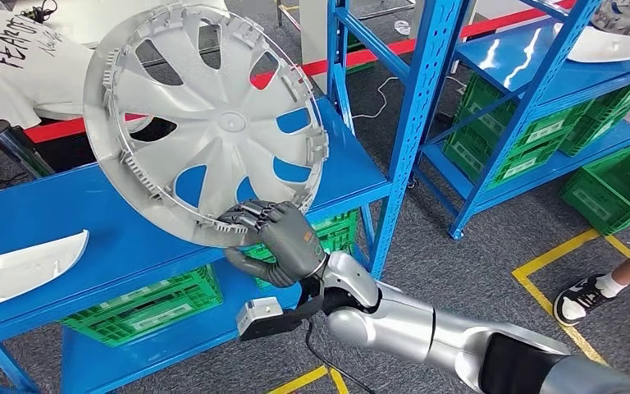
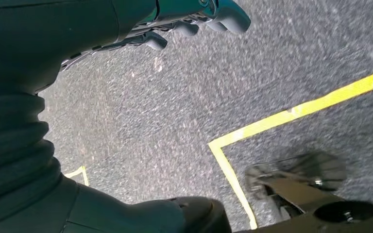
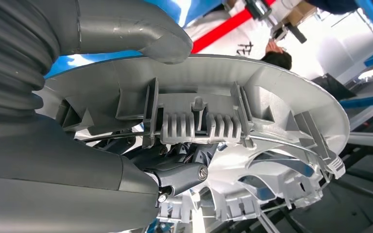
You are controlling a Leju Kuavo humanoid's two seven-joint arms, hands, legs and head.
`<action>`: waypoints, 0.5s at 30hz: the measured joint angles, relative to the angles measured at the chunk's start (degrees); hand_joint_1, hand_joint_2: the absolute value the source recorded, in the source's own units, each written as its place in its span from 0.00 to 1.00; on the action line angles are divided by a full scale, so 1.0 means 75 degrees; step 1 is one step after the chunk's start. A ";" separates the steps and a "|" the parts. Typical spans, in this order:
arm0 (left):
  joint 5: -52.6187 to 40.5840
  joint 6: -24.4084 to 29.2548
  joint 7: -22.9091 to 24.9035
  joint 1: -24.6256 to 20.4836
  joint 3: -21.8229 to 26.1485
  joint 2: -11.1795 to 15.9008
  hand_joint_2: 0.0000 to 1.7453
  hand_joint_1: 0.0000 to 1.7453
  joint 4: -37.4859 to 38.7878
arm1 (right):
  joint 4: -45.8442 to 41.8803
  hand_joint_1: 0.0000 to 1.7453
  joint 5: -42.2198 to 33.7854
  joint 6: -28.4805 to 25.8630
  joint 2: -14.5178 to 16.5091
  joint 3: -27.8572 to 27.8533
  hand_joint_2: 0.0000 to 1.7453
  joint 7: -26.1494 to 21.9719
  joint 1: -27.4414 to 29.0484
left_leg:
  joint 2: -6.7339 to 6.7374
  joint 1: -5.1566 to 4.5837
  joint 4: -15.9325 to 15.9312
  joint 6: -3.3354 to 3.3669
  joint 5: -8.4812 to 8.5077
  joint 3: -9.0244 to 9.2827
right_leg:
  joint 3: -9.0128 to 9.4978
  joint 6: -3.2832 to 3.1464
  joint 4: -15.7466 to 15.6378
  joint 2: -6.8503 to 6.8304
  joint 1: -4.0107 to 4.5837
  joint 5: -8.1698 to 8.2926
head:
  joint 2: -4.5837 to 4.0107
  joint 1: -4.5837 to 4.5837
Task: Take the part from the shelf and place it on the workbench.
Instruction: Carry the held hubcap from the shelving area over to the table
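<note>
A large silver wheel cover (image 1: 205, 123) stands tilted above the blue shelf board (image 1: 115, 238), its ribbed inner side toward me. My right hand (image 1: 275, 242) grips its lower rim, thumb under and fingers over the edge. In the right wrist view the thick grey thumb (image 3: 141, 36) presses on the outer face of the wheel cover (image 3: 252, 92) while the dark fingers (image 3: 175, 170) hook inside the rim. My left hand (image 2: 194, 19) hangs over the grey floor, its fingers held out nearly straight with nothing in them.
A white curved part (image 1: 20, 267) lies on the shelf board at the left. Green crates (image 1: 143, 308) sit on the lower level. A blue upright (image 1: 410, 123) stands right of the cover. A second blue shelf (image 1: 541, 82) holds green crates. A person's shoe (image 1: 578, 300) is at the right, yellow floor lines nearby.
</note>
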 joint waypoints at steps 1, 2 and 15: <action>-0.0011 -0.0012 0.0007 0.0000 0.0000 -0.0003 1.00 0.00 0.0000 | -0.0044 1.00 0.0084 -0.0001 0.0002 -0.0001 1.00 0.0044 0.0083 | 0.0002 -0.0001 0.0114 0.0008 0.0014 0.0087 | -0.0074 0.0001 0.0002 -0.0008 0.0014 0.0058 | 0.0000 0.0000; -0.0020 -0.0023 0.0013 0.0001 0.0000 -0.0005 1.00 0.00 0.0000 | -0.0094 1.00 0.0167 0.0005 0.0006 -0.0001 1.00 0.0093 0.0163 | 0.0003 -0.0004 -0.0042 0.0031 0.0147 0.0304 | -0.0148 0.0006 0.0004 -0.0011 0.0027 0.0117 | 0.0000 -0.0001; 0.0209 -0.0070 -0.0064 -0.0022 0.0061 0.0070 1.00 0.00 -0.0014 | 0.0056 1.00 0.0072 0.0783 0.0643 -0.0020 1.00 -0.0141 -0.0319 | 0.0110 -0.0072 -0.2207 0.0524 0.1052 0.1130 | -0.0903 0.0390 0.1815 -0.0007 0.0018 -0.0966 | 0.0000 0.0020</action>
